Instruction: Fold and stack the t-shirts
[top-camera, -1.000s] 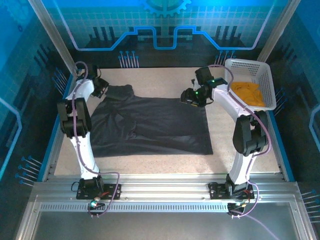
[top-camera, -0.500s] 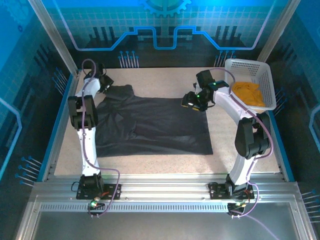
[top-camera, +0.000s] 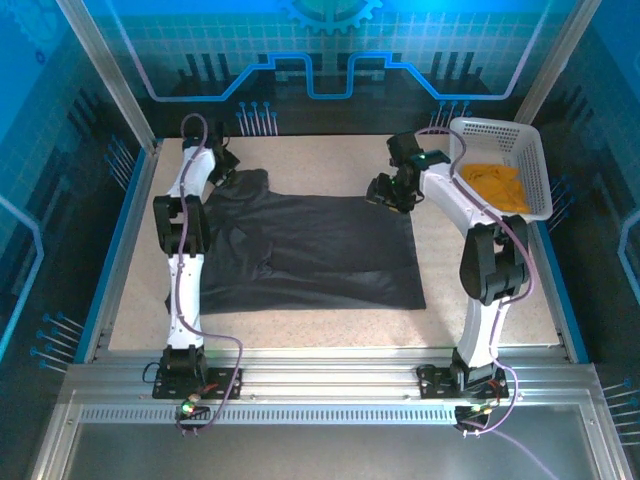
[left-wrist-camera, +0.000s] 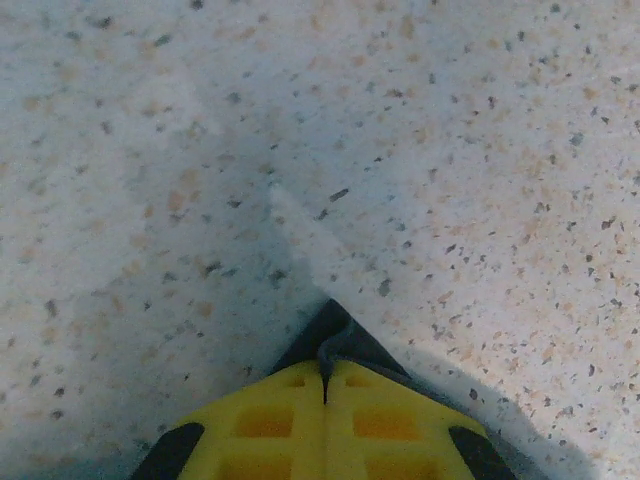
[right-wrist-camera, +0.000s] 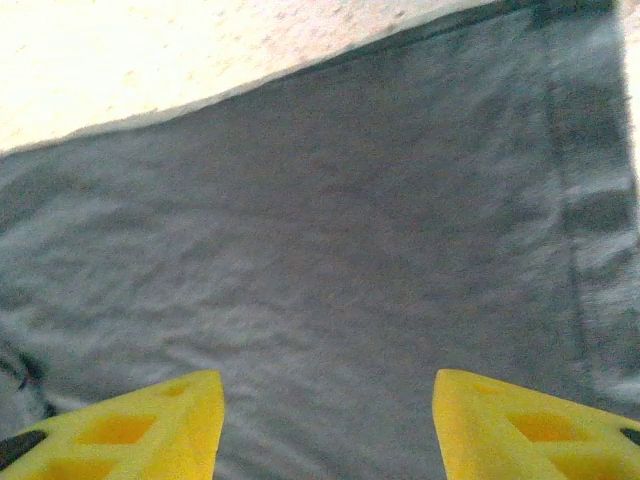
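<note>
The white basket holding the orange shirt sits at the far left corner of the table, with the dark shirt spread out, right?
Not quite. The top view shows the white basket holding the orange shirt at the far right corner of the table. The dark shirt is indeed spread out.

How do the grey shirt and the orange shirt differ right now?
The grey shirt lies spread flat on the table; the orange shirt sits bunched in the basket. The grey shirt covers far more area than the orange shirt. Both are cloth, not yet stacked together.
</note>
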